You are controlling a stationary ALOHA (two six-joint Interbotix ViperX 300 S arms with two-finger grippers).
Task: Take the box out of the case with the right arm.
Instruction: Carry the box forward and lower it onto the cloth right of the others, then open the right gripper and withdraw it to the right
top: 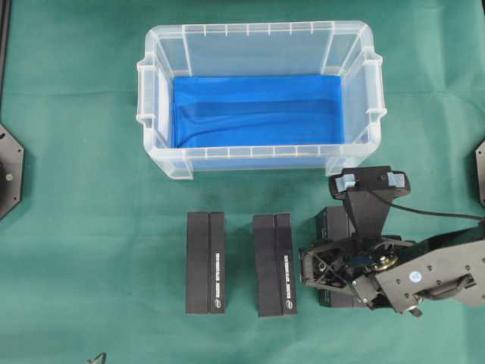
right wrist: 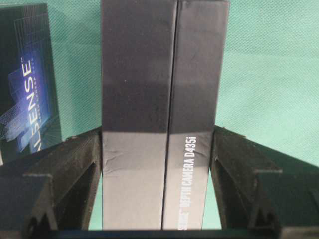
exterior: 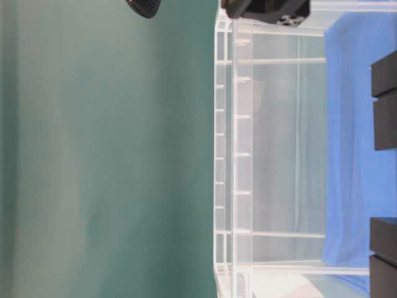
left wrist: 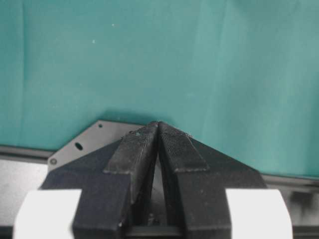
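One black box (right wrist: 164, 114) sits clamped between the right end effector (right wrist: 158, 174) fingers, outside the case (top: 261, 155).

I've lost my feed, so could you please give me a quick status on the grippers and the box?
Left gripper shut, empty. Right gripper shut on box, on the green mat outside the case. Two other boxes beside it, apart.

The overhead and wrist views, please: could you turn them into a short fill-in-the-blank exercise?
1. The case holds only a ____ sheet.
2. ____ black boxes lie on the green cloth outside it.
3. The right gripper grips the box printed DEPTH ____ D435i.
4. The left gripper is ____.

Missing: blue; three; CAMERA; shut
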